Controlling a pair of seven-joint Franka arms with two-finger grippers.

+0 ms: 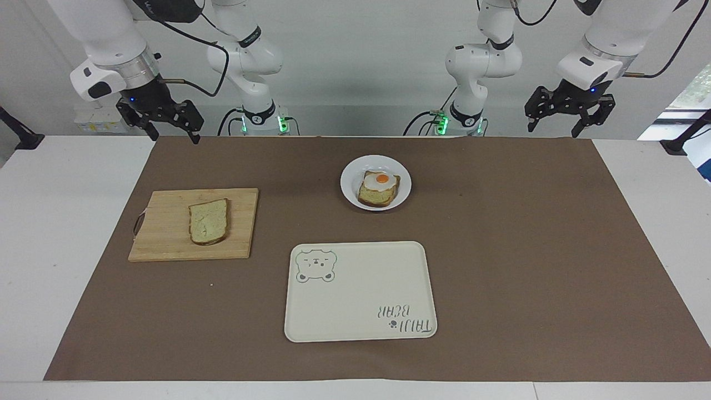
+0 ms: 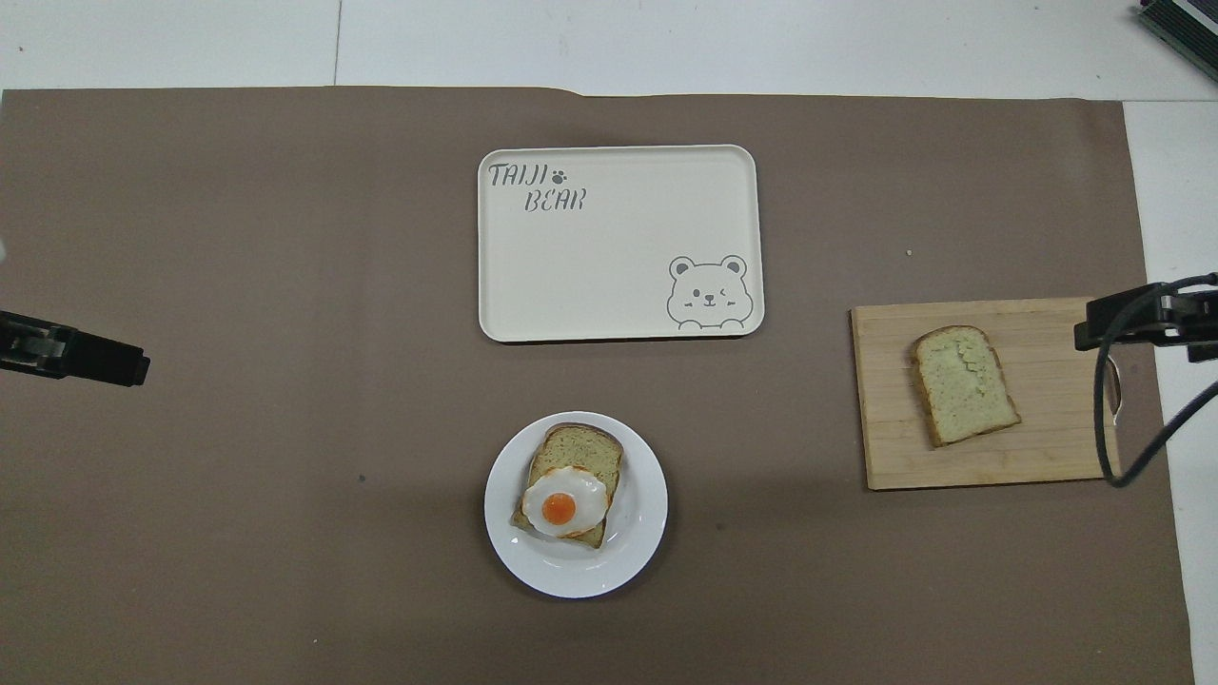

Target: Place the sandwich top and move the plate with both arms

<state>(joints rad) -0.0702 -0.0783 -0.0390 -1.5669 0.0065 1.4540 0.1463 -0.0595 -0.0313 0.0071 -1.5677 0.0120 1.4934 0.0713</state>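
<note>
The sandwich top (image 1: 208,221) lies flat on a wooden board (image 1: 166,244) at the right arm's end of the table (image 1: 33,222). Nothing is touching it. Its long side runs from near the robots to far from them, and in the overhead view its round end points away from the robots.

The right claw (image 1: 165,125) hangs up in the air over the edge of the brown mat (image 1: 527,250), at the same end of the table as the board. Its two fingers are spread wide and it holds nothing. The bread is down on the board, well apart from it, so this claw must come forward over the board and go down.

The left claw (image 1: 562,119) hangs over the other end of the mat, open wide and empty too, and it waits. It is much farther from the bread, so I think the right arm should pick it up.

The plate (image 1: 350,191) sits in the middle, close to the robots, with an egg bread (image 1: 379,189) on it. The cream tray (image 1: 311,316) lies farther from the robots than the plate
</note>
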